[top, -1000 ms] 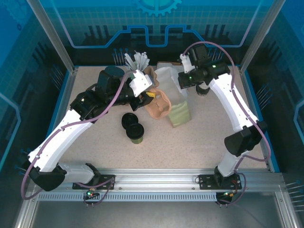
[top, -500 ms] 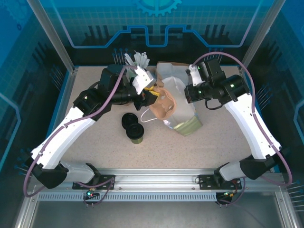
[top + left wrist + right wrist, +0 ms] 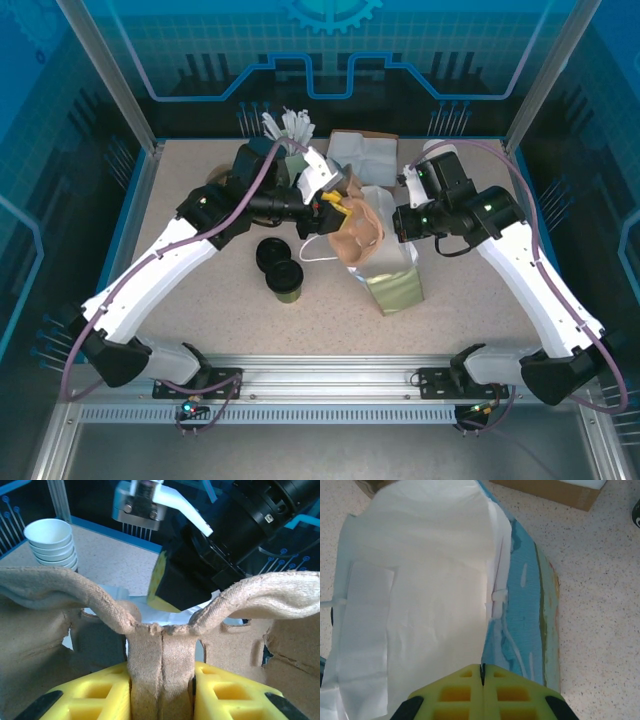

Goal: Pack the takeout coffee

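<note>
Seen from above, the left arm sweeps from the lower left corner up toward the middle of the frame, elbow bent, with the left gripper (image 3: 336,203) pointing right. Its wrist view shows the yellow fingers (image 3: 100,695) drawn narrow, pinching the central ridge of a brown pulp cup carrier (image 3: 50,595).

The right arm rises from the lower right corner, bends at the right of the frame and reaches left to centre. There the right gripper (image 3: 408,225) meets the top of a white and olive-green paper bag (image 3: 395,285). In its wrist view the yellow pads are pressed fully together on the bag's upper edge. The carrier is held above the bag's top.

The takeout coffee (image 3: 285,282) stands upright on the table (image 3: 200,320), left of centre and below the left forearm, apart from both grippers. Loose black lids (image 3: 268,254) lie just beside it, to its upper left.
</note>
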Controlling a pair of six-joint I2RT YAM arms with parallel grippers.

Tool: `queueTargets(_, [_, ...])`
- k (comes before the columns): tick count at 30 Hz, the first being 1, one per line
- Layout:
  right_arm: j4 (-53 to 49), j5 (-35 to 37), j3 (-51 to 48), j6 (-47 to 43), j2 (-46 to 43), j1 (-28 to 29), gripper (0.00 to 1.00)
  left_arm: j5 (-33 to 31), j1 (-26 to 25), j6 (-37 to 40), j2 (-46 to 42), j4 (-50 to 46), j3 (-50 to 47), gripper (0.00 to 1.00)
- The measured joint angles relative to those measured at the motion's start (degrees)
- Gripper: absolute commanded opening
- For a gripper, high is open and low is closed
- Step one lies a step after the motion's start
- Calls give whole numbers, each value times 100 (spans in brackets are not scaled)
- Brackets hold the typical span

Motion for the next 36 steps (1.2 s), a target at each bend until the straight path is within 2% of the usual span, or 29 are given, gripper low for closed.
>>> queueTargets(16, [203, -188, -24, -7, -96, 0, 0, 555, -96, 107, 490, -310, -11, 31])
queueTargets(27, [210, -332, -24, -9, -96, 0, 0, 564, -96, 372, 946, -734, 61, 31])
queueTargets(36, [210, -608, -37, -20, -131, 0, 0, 302, -96, 490, 1178, -765, 271, 29])
